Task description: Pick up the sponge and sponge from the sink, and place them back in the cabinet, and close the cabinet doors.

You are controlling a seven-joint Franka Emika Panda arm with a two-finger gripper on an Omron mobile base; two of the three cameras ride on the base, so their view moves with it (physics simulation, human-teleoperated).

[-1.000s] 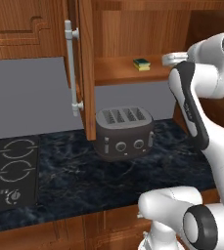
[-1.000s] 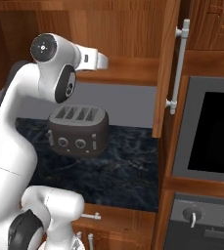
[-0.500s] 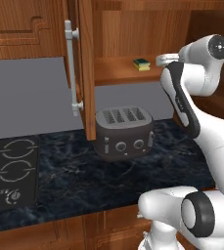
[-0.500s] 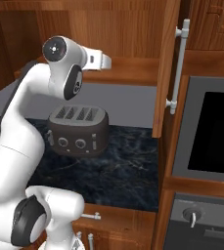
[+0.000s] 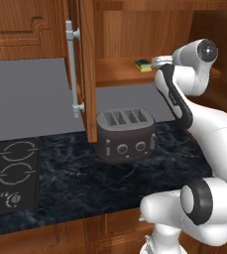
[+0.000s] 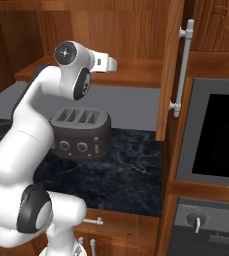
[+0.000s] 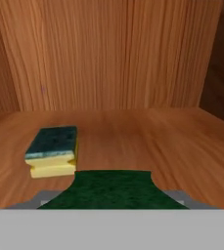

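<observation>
On the wooden shelf (image 7: 147,136) of the open wall cabinet (image 5: 135,34), 1 sponge (image 7: 53,151) lies flat, dark green scouring face up over its yellow body, left of centre in the hand view and short of the back wall. The same sponge (image 5: 143,65) shows in the left base view as a small green-and-yellow block near the shelf's front edge, just left of the robot's hand.

A 2nd sponge (image 7: 112,189) fills the bottom centre of the hand view, green face up, sitting between the gripper (image 7: 112,197) fingers; the jaws are pinching this 2nd sponge, its width keeping them apart. It sits nearer the camera than the 1st sponge and slightly to its right; whether the 2 touch cannot be told. Whether the held sponge rests on the shelf or hangs just above it cannot be told.

Arm reaches up from the base, wrist level with the shelf, hand pointing into the cabinet.

Both cabinet doors stand open: left door (image 5: 87,69) with its silver bar handle (image 5: 72,69), right door (image 6: 170,65) with its handle (image 6: 183,67).

Below the shelf a dark 4-slot toaster (image 5: 126,134) stands on the black marbled counter (image 5: 80,183). Stovetop (image 5: 11,173) lies at the counter's left end. A built-in oven (image 6: 211,135) sits to the right of the right door
</observation>
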